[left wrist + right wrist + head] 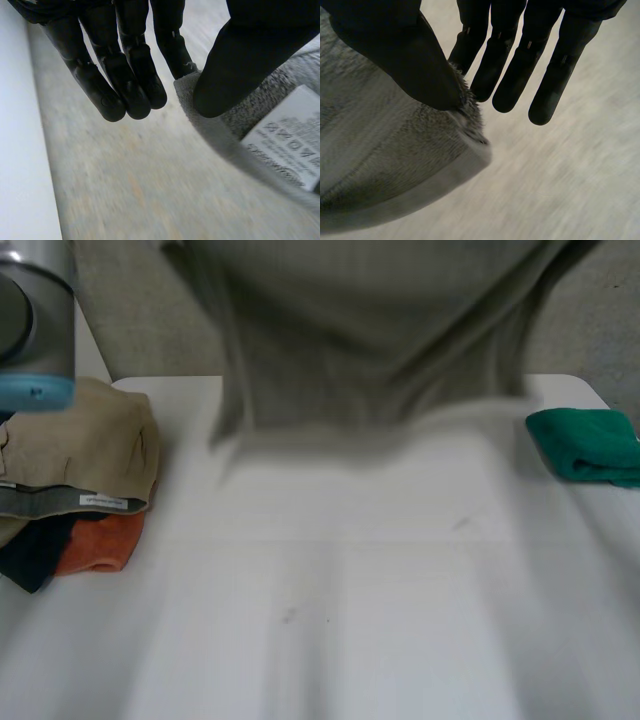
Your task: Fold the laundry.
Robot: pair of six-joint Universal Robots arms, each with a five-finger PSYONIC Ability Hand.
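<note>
White tabletop (330,640) lies beneath a grey ribbed knit garment (370,340) that hangs over its far side. The garment is between a heap of beige, grey, orange and dark clothes (90,470) by the left arm (35,330) and a folded green cloth (585,445). In the left wrist view, the left hand (120,75) pinches the garment's edge between thumb and one finger, beside a white care label (290,145). In the right wrist view, the right hand (520,65) pinches a garment corner likewise, its other fingers straight.
</note>
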